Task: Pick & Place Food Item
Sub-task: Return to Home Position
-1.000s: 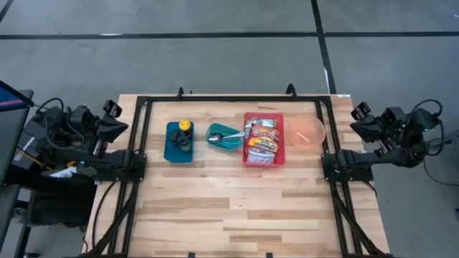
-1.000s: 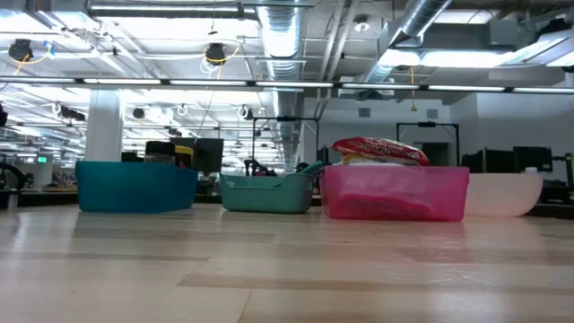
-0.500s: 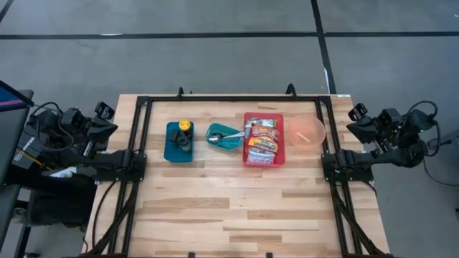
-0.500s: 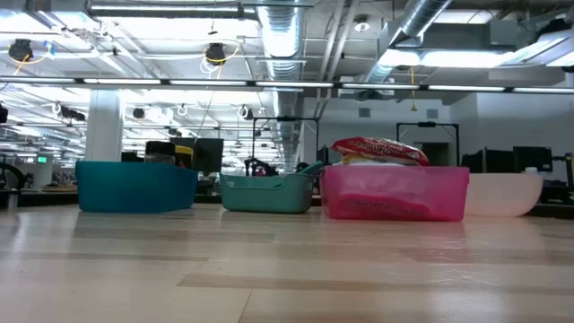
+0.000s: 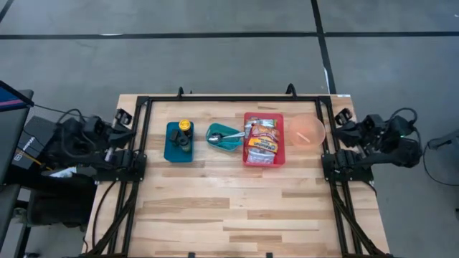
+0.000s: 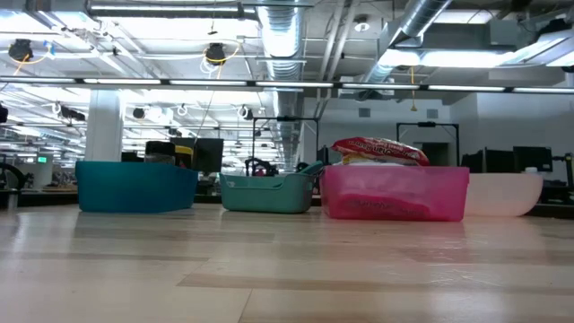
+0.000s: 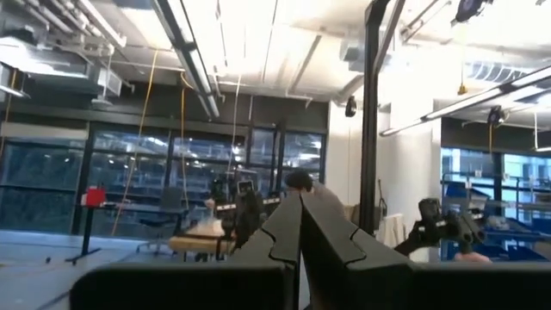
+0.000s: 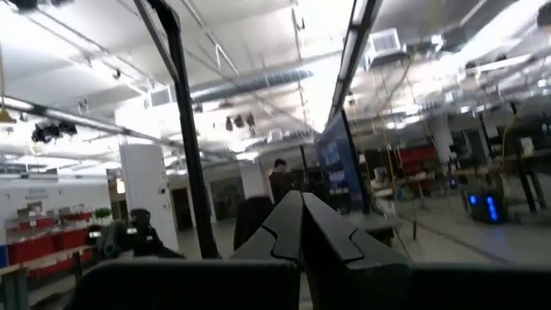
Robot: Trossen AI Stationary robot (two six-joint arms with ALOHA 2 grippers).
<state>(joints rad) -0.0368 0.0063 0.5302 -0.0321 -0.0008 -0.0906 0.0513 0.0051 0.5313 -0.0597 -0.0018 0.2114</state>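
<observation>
Folded left gripper (image 5: 123,115), right gripper (image 5: 342,116) further inward, fingers (image 7: 277,237) pressed together, empty; leaves loaded red bin (image 5: 246,140) well apart from fingers.

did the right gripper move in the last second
Yes. In the high view the right gripper has shifted inward, closer to the pink bowl.

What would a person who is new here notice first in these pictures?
The red bin, heaped with noodle packs above its rim, stands in the row of containers across the table. A teal bin and a pink bowl end that row. The left end effector and right end effector are shut, at the table's left and right sides.
</observation>
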